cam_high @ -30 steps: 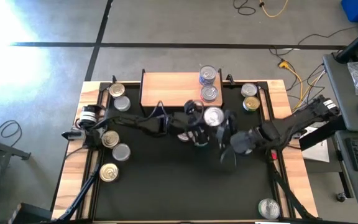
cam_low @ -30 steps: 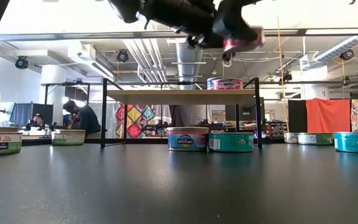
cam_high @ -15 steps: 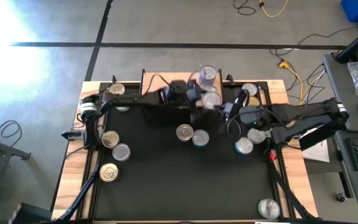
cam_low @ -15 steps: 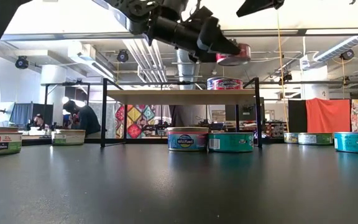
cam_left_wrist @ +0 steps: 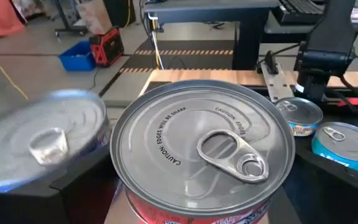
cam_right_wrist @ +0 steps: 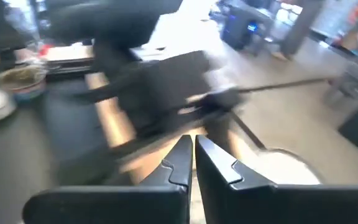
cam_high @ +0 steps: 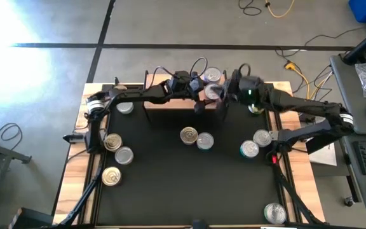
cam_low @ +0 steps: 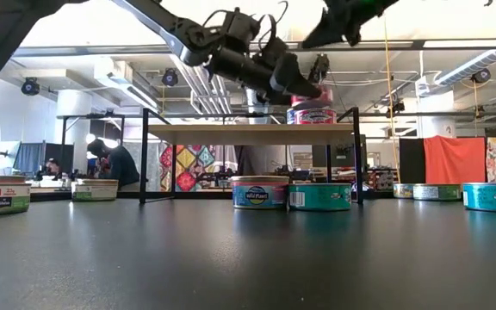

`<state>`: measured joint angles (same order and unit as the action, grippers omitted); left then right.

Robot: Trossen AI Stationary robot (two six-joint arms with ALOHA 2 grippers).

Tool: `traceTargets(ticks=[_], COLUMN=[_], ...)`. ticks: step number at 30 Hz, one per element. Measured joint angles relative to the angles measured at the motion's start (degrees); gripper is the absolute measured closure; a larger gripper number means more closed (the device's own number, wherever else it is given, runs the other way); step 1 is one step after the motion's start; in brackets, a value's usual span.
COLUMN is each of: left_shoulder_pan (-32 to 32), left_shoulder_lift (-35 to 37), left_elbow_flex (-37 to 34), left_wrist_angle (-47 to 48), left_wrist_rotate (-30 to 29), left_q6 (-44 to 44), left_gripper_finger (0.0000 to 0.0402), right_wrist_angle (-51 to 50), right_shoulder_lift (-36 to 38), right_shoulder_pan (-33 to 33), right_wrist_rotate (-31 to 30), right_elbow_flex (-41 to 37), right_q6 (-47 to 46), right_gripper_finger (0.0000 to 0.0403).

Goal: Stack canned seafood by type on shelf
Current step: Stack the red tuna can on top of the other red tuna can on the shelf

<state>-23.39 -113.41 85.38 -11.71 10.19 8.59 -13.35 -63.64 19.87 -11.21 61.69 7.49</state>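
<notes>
Black-topped and edged in pale wood, the desk point(cam_high: 170, 191) carries tins scattered on both sides, with the low wooden shelf point(cam_high: 164, 89) at its far edge. Starting at the left, a loose group of tins point(cam_high: 113, 142) waits on the desk, well apart from the action. The left arm reaches across the shelf, and its pincer point(cam_high: 211, 95) is clamped wide around a red-labelled tin point(cam_left_wrist: 201, 149), holding it just above the stack of red tins point(cam_low: 311, 114) at the shelf's right end. Below the shelf front sit a blue-labelled tin point(cam_low: 259, 193) and a teal tin point(cam_low: 319, 195), touching each other. Further right, the right pincer point(cam_right_wrist: 193, 158) hovers near that same shelf end with its fingers pressed together and nothing in them. The main risk, as I judge it, is crowding: the two arms are close over one small spot, and a brush from the right arm could knock the held tin or the stack. A release while the tin is off-centre could also let it slide off and roll over the shelf edge onto the tins below.
</notes>
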Motion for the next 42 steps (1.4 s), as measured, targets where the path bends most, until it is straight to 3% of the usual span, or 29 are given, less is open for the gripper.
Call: traceTargets(ticks=[5, 16, 26, 42], left_shoulder_pan=[-0.91, -1.64, -4.64, -5.95], left_shoulder_lift=[-1.71, -2.48, -2.35, -2.72], left_elbow_flex=[0.87, 0.90, 0.90, 0.81], left_wrist_angle=[-1.15, -1.81, -0.68, -2.80], left_wrist_rotate=[1.83, 6.12, 15.81, 18.68], left_q6=[-1.57, -1.34, 4.11, 4.51], left_gripper_finger=[0.0027, 0.0027, 0.0027, 0.0027], right_wrist_angle=[-0.87, -0.59, 1.69, 5.38], right_shoulder_lift=[-0.35, -3.14, -6.96, -10.15], right_shoulder_pan=[5.88, 7.72, 8.52, 9.30], right_wrist_rotate=[6.74, 7.13, 7.18, 7.28], right_elbow_flex=[-1.10, -5.09, -5.11, -4.98], right_q6=[-3.06, -1.03, 1.05, 3.76], right_gripper_finger=[0.0390, 0.0390, 0.0390, 0.0390])
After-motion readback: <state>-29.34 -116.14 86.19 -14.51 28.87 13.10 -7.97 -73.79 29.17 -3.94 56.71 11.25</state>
